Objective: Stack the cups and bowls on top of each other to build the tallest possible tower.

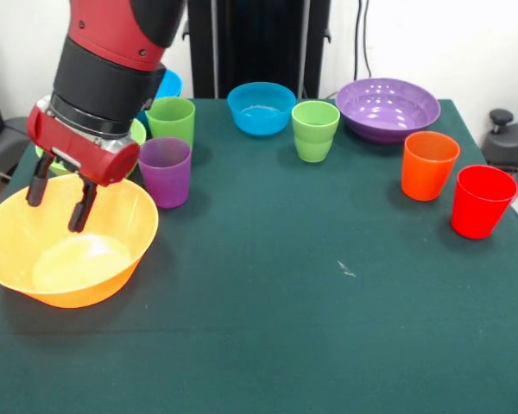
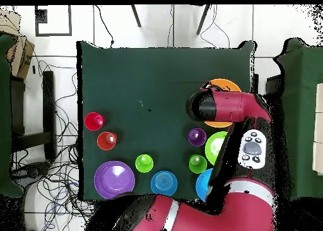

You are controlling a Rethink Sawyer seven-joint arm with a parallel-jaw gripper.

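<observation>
The gripper (image 1: 60, 198) hangs right over the orange bowl (image 1: 69, 246), two dark fingers (image 1: 83, 207) spread apart with clear space between them, nothing held. From the front I cannot tell whether their tips touch the bowl's wall. From overhead the gripper itself is lost: the red and black arm (image 2: 221, 105) covers it, and only a crescent of the orange bowl (image 2: 222, 85) peeks out around the wrist.

Just beside the bowl in the front view stands the purple cup (image 1: 165, 171), upright, with a lime green cup (image 1: 171, 120) behind it. The arm hides most of the green bowl (image 1: 136, 131) here; overhead shows it plainly (image 2: 214, 146), next to the purple cup (image 2: 197, 137) and green cup (image 2: 197, 163). A blue bowl (image 1: 168, 84) is only a sliver from the front, clearer from above (image 2: 203, 184).

Along the far row: the smaller blue bowl (image 1: 261, 107), a second green cup (image 1: 315, 130), the wide purple bowl (image 1: 387, 108). Well apart on the other side stand the orange cup (image 1: 429, 165) and red cup (image 1: 483, 201), near each other. Everything sits separately on the dark green table (image 1: 311, 328); nothing is stacked.
</observation>
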